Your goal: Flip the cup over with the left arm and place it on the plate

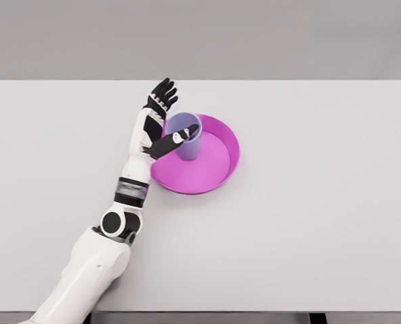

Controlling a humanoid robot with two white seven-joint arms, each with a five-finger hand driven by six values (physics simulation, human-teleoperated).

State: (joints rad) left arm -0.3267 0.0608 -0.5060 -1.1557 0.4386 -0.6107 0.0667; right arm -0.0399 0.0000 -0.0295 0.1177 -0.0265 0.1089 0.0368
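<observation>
Setting: pale grey worktop (308,229) fills most of the head view, with a plain grey wall behind its far edge.

Plate: magenta plate (217,165) lies flat near the middle of the worktop, a round dish with a low raised rim.

Cup: lavender cup (185,140) stands upright on the plate, mouth up, resting near the middle of the plate. Its inside is visible from above.

Left arm: white arm enters from the lower left corner and reaches diagonally up toward the plate; a dark band and a black joint mark the forearm and elbow.

Left hand: left hand (156,121) sits just to the left of the cup, at the plate's left edge. The four black-tipped fingers (164,91) point away from the robot, spread and extended past the cup rather than wrapped around it. The thumb (175,140) stretches to the right across the cup's near-left side, overlapping its rim and wall in the picture; whether it presses on the cup cannot be told from this angle.

Grasp: fingers apart, nothing enclosed by them.

Surroundings: dark legs or supports peek out beneath the worktop's near edge at the bottom of the view.
</observation>
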